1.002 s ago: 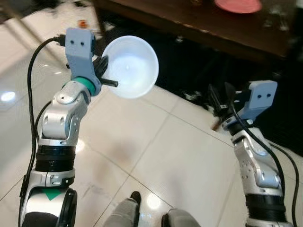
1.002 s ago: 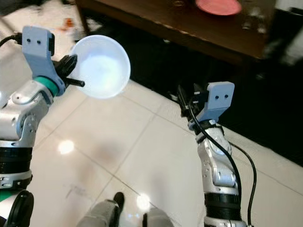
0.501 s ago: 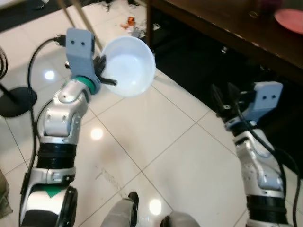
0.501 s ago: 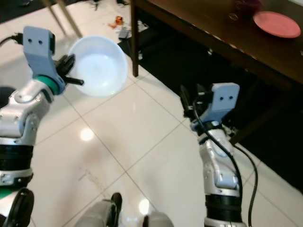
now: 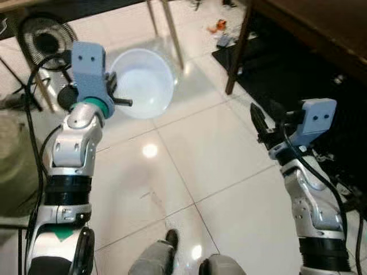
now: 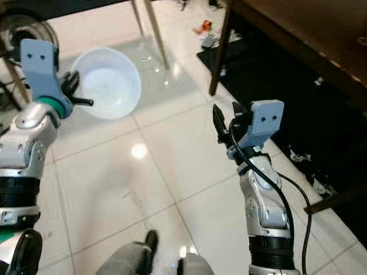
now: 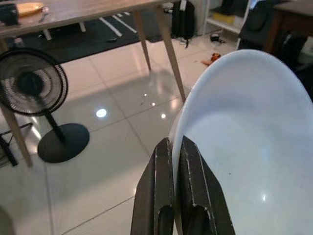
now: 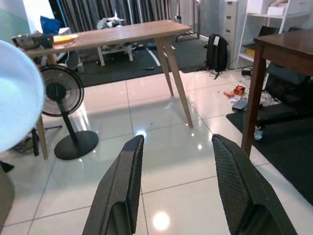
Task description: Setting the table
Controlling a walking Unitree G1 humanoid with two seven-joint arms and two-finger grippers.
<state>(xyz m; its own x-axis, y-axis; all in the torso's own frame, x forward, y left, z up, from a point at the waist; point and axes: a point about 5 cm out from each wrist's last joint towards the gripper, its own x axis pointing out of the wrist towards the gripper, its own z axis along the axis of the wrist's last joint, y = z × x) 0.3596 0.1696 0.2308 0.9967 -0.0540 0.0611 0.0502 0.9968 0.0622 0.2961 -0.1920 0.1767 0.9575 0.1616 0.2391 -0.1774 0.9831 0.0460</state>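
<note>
Left gripper [image 7: 170,147]: the two black fingers [image 7: 195,191] are closed on the rim of a white bowl [image 5: 143,83], one finger inside the wall and one outside, so the bowl is held by its edge alone and hangs out in front of the arm, above the tiled floor [image 5: 189,154]. Right gripper [image 8: 183,166]: fingers spread wide apart, holding nothing, raised at the robot's right side. The bowl is tilted, its opening turned partly toward the head camera; it appears to hold nothing. Surroundings: a light wooden bench [image 8: 112,33] with slanted legs stands ahead, with a standing fan [image 7: 30,85] beside it and a yellow plate [image 7: 27,8] at its far end; a dark wooden bench [image 6: 309,34] lies to the robot's right, with small clutter on the floor near its leg.

Risks, judged from this pose:
- A pinch on a thin, smooth rim gives little hold; a jolt while walking could let the bowl pivot or slip and drop to the hard tiles
- The bowl projects well beyond the fingers, so a turn near the bench legs or the fan could knock it loose
- Clutter and trailing cables on the floor could unsettle a step and shake the grip
</note>
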